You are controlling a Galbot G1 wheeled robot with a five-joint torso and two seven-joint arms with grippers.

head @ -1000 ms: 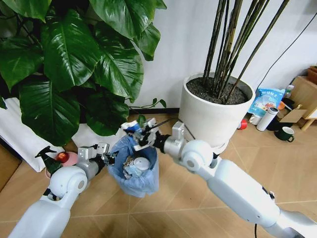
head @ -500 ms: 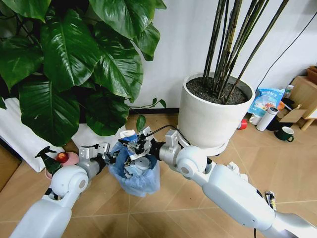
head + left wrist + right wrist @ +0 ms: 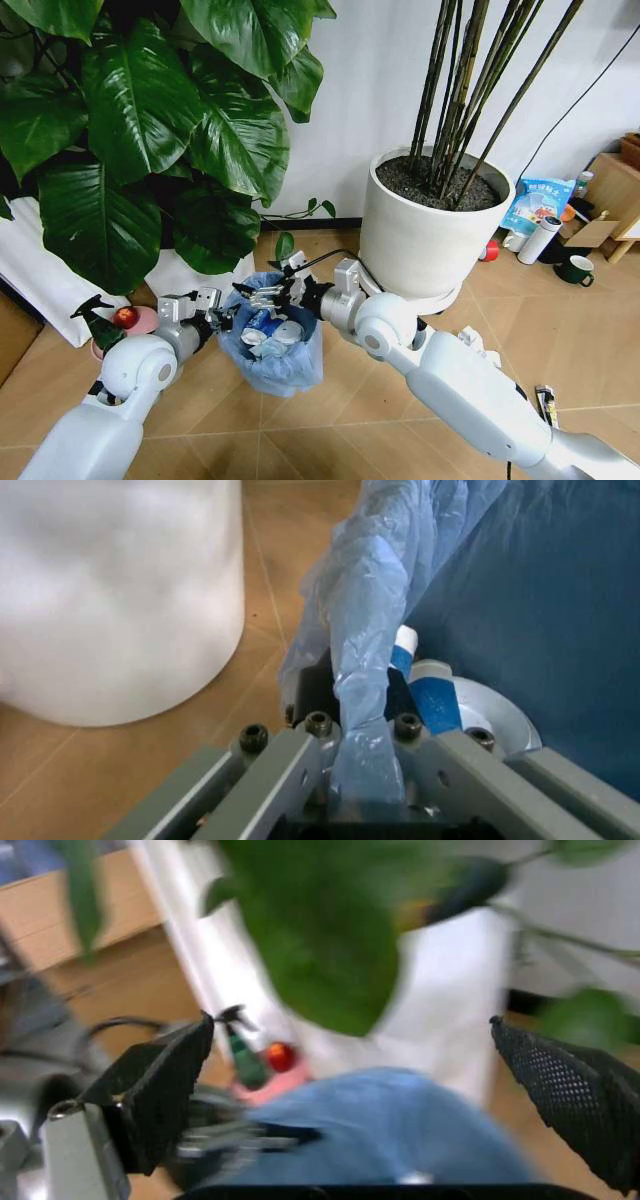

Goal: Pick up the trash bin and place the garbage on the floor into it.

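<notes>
The trash bin [image 3: 272, 365], lined with a crinkly light blue bag, stands on the floor [image 3: 350, 440] in front of me. My left gripper [image 3: 217, 319] is shut on its near rim; in the left wrist view the left gripper [image 3: 362, 731] pinches the bag's edge [image 3: 365, 652]. My right gripper [image 3: 258, 297] hovers open just over the bin's mouth, and its fingers [image 3: 160, 1087] are spread wide. Inside the bin lie garbage pieces: a blue-white wrapper [image 3: 262, 322] and a white round lid [image 3: 286, 334]. A thin dark wrapper [image 3: 545, 402] lies on the floor by my right arm.
A large white pot [image 3: 425, 235] with bamboo stems stands right behind the bin. A big leafy plant [image 3: 150, 130] overhangs the left side. A green spray bottle [image 3: 96, 322] and a red object [image 3: 127, 317] sit at the left. A mug [image 3: 576, 270] and boxes crowd the far right.
My right gripper came down over the bin's mouth and opened. The blue-white wrapper it held now lies inside the bin. The left gripper kept its hold on the rim.
</notes>
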